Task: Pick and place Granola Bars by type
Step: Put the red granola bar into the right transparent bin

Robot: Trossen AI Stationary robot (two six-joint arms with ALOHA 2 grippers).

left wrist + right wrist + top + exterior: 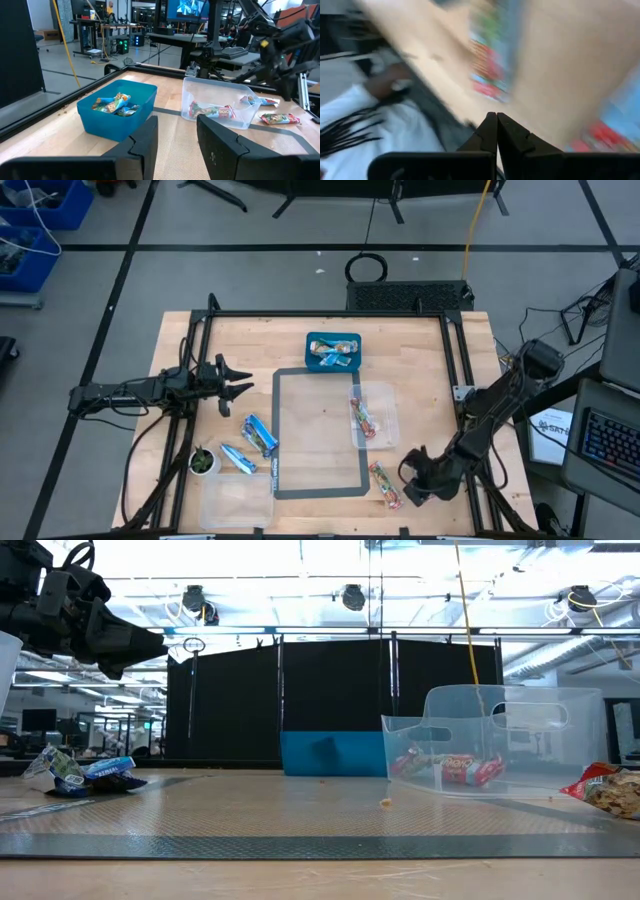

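Observation:
Two blue-and-white granola bars [258,435] lie flat on the table left of the grey mat, also low at the left in the low view [88,772]. More blue ones fill the blue bin [333,352] [117,112]. One red-patterned bar lies in the clear tub [375,416] [212,110]. Two red bars [386,484] [279,118] lie on the wood near the table's right near corner. My left gripper [238,380] [177,135] hovers open above the table's left side. My right gripper [408,488] [496,119] is shut, just right of the loose red bars, with nothing seen between its fingers.
A grey-framed mat [320,435] covers the table's middle. A small green-topped pot [203,462] and another clear tub [235,500] sit near the left near corner. A dark metal frame [325,313] runs along the table's far, left and right edges.

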